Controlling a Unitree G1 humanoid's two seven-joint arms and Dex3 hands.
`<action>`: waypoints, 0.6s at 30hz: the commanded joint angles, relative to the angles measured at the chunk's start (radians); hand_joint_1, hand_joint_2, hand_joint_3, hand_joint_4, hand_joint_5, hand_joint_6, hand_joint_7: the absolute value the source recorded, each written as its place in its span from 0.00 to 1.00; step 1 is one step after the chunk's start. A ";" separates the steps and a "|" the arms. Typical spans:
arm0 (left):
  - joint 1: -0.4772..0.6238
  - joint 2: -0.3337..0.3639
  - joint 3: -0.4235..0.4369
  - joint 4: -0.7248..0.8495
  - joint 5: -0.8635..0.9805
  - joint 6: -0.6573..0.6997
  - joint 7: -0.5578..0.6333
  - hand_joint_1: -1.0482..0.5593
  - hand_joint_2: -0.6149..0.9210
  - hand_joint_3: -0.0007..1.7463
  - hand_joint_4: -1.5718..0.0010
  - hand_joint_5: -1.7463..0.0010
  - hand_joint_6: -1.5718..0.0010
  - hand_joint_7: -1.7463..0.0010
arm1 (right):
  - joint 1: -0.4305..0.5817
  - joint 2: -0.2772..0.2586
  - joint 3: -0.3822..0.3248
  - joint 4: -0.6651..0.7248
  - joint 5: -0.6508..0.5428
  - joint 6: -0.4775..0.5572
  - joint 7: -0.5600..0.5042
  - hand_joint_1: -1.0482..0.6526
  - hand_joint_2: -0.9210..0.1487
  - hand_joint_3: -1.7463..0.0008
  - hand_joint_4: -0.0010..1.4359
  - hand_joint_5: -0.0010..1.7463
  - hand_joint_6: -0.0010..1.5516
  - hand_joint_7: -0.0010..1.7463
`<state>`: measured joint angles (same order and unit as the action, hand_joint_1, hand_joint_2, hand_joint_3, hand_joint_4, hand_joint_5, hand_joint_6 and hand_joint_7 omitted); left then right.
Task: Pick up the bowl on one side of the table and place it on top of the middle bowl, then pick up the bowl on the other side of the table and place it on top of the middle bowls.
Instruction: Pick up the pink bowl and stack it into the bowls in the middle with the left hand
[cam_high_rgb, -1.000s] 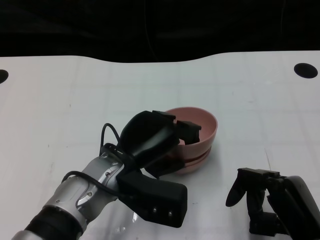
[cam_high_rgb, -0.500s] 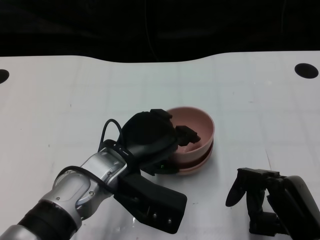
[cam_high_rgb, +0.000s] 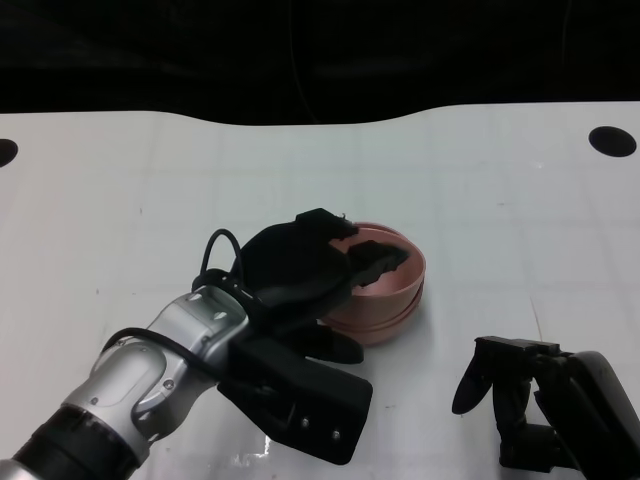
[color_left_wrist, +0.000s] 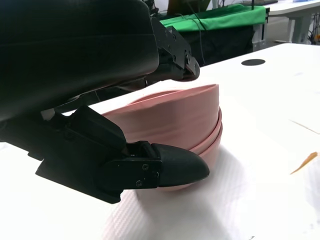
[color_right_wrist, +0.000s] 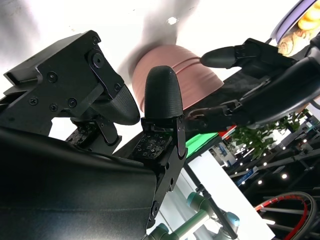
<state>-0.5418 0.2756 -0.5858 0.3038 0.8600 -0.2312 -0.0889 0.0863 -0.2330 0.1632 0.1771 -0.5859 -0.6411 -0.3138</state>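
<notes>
Pink bowls (cam_high_rgb: 395, 295) sit nested, mouths upward, unmarked; left hand (cam_high_rgb: 305, 275) opens wide at the top rim, while right hand (cam_high_rgb: 520, 395) hangs nearly closed, holding nothing.

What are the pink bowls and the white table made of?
The pink bowls look like matte plastic: even colour, thin smooth rims, soft dull sheen, though ceramic can't be ruled out. The table looks like a smooth white laminate or coated board, faintly glossy with soft reflections.
</notes>
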 joint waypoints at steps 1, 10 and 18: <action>0.023 0.036 0.033 -0.068 -0.033 0.009 -0.051 0.06 1.00 0.34 1.00 0.87 0.93 1.00 | 0.004 -0.011 -0.005 -0.007 0.015 0.003 0.004 0.56 0.71 0.09 0.65 1.00 0.56 0.80; 0.062 0.066 0.070 -0.142 -0.061 0.007 -0.071 0.06 1.00 0.34 1.00 0.88 0.93 1.00 | 0.001 -0.012 -0.005 -0.003 0.009 0.003 -0.001 0.56 0.72 0.09 0.66 1.00 0.56 0.79; 0.193 0.092 0.184 -0.213 -0.160 -0.065 0.015 0.09 1.00 0.34 1.00 0.92 0.95 1.00 | 0.004 -0.010 -0.005 -0.003 0.016 0.004 0.003 0.56 0.72 0.08 0.65 1.00 0.56 0.80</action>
<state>-0.3684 0.3544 -0.4208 0.1003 0.7164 -0.2772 -0.0999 0.0866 -0.2333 0.1627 0.1774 -0.5842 -0.6401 -0.3133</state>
